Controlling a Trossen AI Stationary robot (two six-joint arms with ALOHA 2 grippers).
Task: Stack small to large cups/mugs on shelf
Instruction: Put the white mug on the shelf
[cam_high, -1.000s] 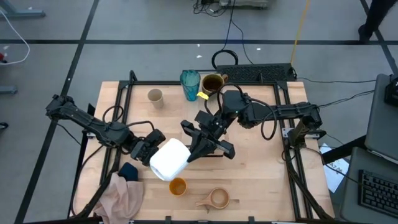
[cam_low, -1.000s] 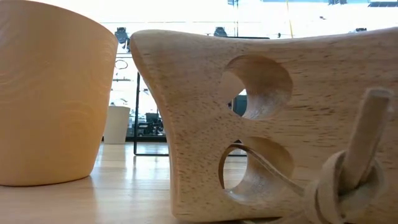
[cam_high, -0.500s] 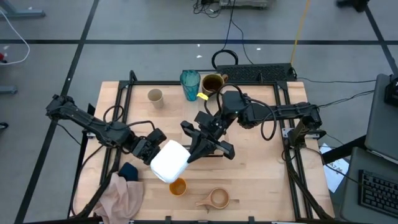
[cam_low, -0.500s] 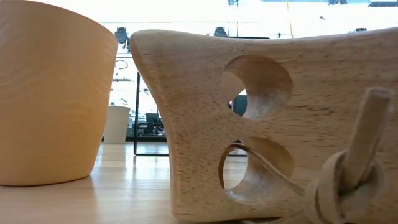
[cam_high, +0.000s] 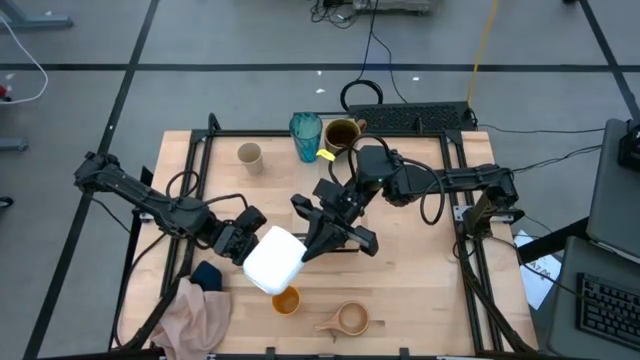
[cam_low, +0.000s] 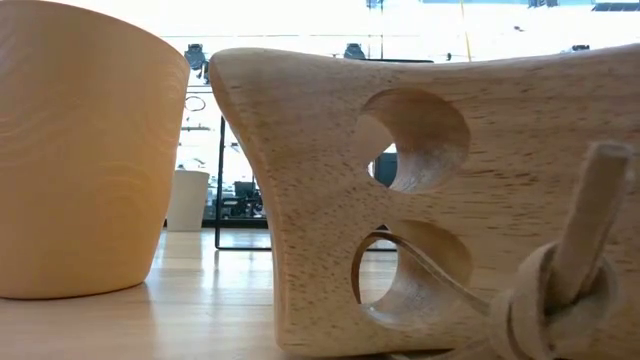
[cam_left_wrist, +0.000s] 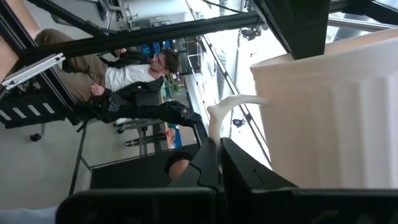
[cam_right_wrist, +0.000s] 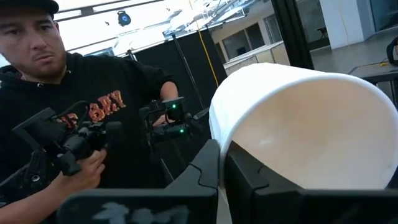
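A white mug (cam_high: 272, 260) hangs on its side above the table's middle, between my two grippers. My left gripper (cam_high: 250, 243) is shut on it from the left, and my right gripper (cam_high: 305, 245) is shut on it from the right. On the table stand a teal tumbler (cam_high: 305, 136), a dark olive mug (cam_high: 343, 133), a small beige cup (cam_high: 249, 156), an orange cup (cam_high: 286, 299) and a wooden handled cup (cam_high: 350, 319). The shelf does not show plainly in any view. My left gripper pinches the mug's curved handle (cam_left_wrist: 214, 121) between its two fingers, coming about level from the table's left. The mug is lifted clear of the table. My right gripper holds the mug's rim (cam_right_wrist: 214, 127), one finger inside the mouth and one outside, coming about level from the table's right. The mug's open mouth faces this gripper.
A crumpled pink cloth (cam_high: 195, 315) and a dark blue item (cam_high: 208, 275) lie at the near left. Black frame bars run along the table's sides. The low view is filled by the orange cup (cam_low: 80, 150) and the wooden cup's handle (cam_low: 420, 200). A person with a controller (cam_right_wrist: 81, 137) stands beyond the table.
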